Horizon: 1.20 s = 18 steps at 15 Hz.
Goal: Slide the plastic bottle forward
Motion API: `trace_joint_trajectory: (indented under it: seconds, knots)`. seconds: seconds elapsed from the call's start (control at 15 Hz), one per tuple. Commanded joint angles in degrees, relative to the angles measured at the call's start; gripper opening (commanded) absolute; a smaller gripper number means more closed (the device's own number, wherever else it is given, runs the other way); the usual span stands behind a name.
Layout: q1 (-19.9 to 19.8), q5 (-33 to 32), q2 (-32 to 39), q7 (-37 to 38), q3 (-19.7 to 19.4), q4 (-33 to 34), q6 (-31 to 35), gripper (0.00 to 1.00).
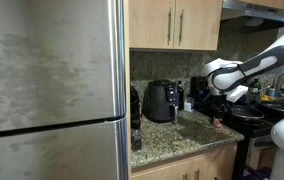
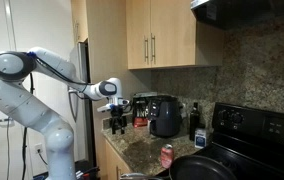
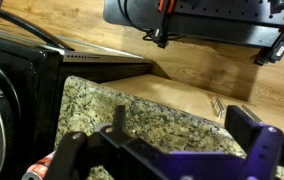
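Observation:
The small red metal drink can (image 2: pixel 166 155) stands on the granite counter near its front edge, next to the black stove; it also shows in an exterior view (image 1: pixel 217 122). A reddish bit at the bottom left of the wrist view (image 3: pixel 37 168) may be the can. My gripper (image 2: pixel 119 122) hangs above the counter, open and empty, with its fingers wide apart (image 3: pixel 182 135). In an exterior view (image 1: pixel 220 102) it is just above and in front of the can, not touching it.
A black air fryer (image 1: pixel 160 101) (image 2: pixel 165 116) stands at the back of the granite counter (image 3: pixel 132 115). A dark slim bottle (image 2: pixel 195 121) is beside it. A black stove with a pan (image 2: pixel 207 168) borders the counter, a steel fridge (image 1: pixel 52 90) the other end. Wooden cabinets hang above.

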Motion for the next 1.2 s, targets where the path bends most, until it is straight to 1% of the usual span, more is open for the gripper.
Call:
trace_joint_trajectory:
  seconds: [0.0, 0.13, 0.2, 0.27, 0.33, 0.4, 0.47, 0.53, 0.67, 0.73, 0.8, 0.87, 0.93, 1.13]
  knots:
    - [0.9, -0.5, 0.1, 0.5, -0.9, 0.1, -0.2, 1.00]
    - [1.1, 2.7, 0.4, 2.9, -1.2, 0.5, -1.3, 1.00]
    - [0.4, 3.5, 0.1, 6.5, -0.8, 0.1, 0.2, 1.00]
    - [-2.2, 3.5, 11.5, 8.2, -2.2, 7.8, 4.6, 1.00]
    - [-3.2, 3.2, 12.1, 10.2, -2.4, 8.9, 5.9, 1.00]
    - [-3.5, 4.2, 14.1, 11.7, -2.9, 11.7, 5.7, 1.00]
    - [-1.4, 2.5, 5.6, 9.8, -2.0, 4.9, 4.8, 1.00]
    - [-1.8, 2.4, 7.8, 10.1, -2.4, 6.8, 4.9, 1.00]
    - [-1.6, 2.4, 8.3, 10.1, -2.4, 6.8, 4.9, 1.00]
    - [-1.1, -0.1, 7.0, 9.6, -0.9, 4.5, 6.2, 1.00]
    - [-1.4, -1.8, 7.8, 11.5, 0.1, 4.5, 7.4, 1.00]
    - [-2.2, -0.9, 12.2, 13.8, -0.4, 7.3, 8.4, 1.00]
    - [-3.6, 0.3, 15.7, 17.6, -1.0, 9.7, 10.6, 1.00]
    - [-6.1, 2.2, 23.2, 20.2, -4.8, 16.0, 15.6, 1.00]
